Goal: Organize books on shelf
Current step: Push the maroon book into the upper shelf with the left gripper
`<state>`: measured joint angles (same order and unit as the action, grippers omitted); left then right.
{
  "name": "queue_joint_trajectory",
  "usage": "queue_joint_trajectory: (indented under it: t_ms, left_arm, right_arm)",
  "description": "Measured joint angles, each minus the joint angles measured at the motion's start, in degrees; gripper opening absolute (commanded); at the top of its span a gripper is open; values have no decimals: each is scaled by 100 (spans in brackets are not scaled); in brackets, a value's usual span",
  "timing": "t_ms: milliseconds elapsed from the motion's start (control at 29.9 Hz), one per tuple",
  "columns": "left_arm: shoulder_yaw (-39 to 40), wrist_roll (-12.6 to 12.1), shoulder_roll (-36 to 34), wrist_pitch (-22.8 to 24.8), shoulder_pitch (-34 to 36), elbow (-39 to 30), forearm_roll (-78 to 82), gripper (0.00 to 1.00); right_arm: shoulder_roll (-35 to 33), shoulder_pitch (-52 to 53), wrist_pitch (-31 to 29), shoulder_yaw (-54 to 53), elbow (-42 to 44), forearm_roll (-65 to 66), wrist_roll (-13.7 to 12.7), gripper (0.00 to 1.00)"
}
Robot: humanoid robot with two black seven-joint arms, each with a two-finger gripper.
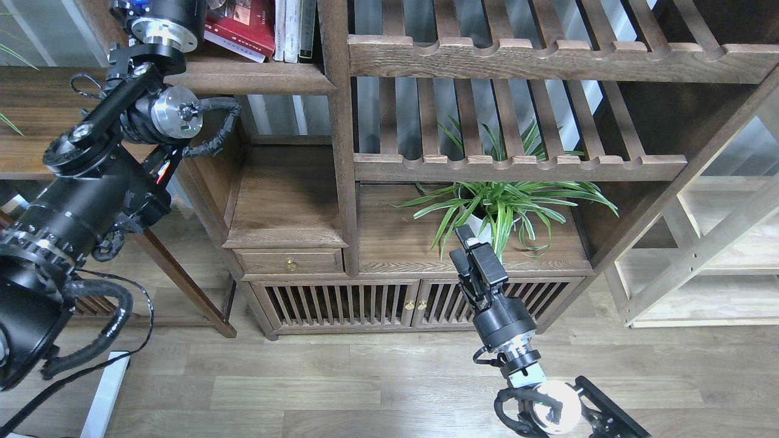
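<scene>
The red book (243,24) lies tilted on the dark-brown shelf (255,78) at the top left, leaning toward several thin pale-spined upright books (292,27). My left arm reaches up to this shelf. Its wrist (164,21) covers the book's left end, and its gripper is beyond the top edge of the view. The white-lilac and maroon books do not show. My right gripper (465,240) hangs low in front of the cabinet, far from the shelf, holding nothing. Whether its dark fingers are spread apart cannot be told.
Slatted racks (517,58) fill the upper right. A potted spider plant (499,204) stands just behind my right gripper. A post (338,121) bounds the shelf's right side. Below are a lower board (286,201), a drawer (291,263) and slatted cabinet doors (341,304).
</scene>
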<state>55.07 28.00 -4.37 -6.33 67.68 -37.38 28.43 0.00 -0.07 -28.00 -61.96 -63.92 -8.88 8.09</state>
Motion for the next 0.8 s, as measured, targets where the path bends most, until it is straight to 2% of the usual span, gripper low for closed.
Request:
queue_joint_trajectory:
  t_ms: [100, 201, 368, 568, 802]
  left_arm:
    - [-4, 0, -1, 0, 73, 104, -10, 4]
    - [-25, 0, -3, 0, 89, 159, -18, 11]
    - [-185, 1, -3, 0, 64, 192, -67, 32]
    - [-413, 4, 4, 0, 53, 310, -191, 39]
    - [-437, 4, 6, 0, 54, 336, -236, 39]
  right_arm:
    - [0, -3, 0, 0, -17, 0, 0, 88]
    - [0, -9, 0, 0, -36, 0, 0, 88]
    - [-37, -10, 0, 0, -42, 0, 0, 88]
    - [-67, -11, 0, 0, -42, 0, 0, 88]
    - [-70, -34, 0, 19, -42, 0, -1, 88]
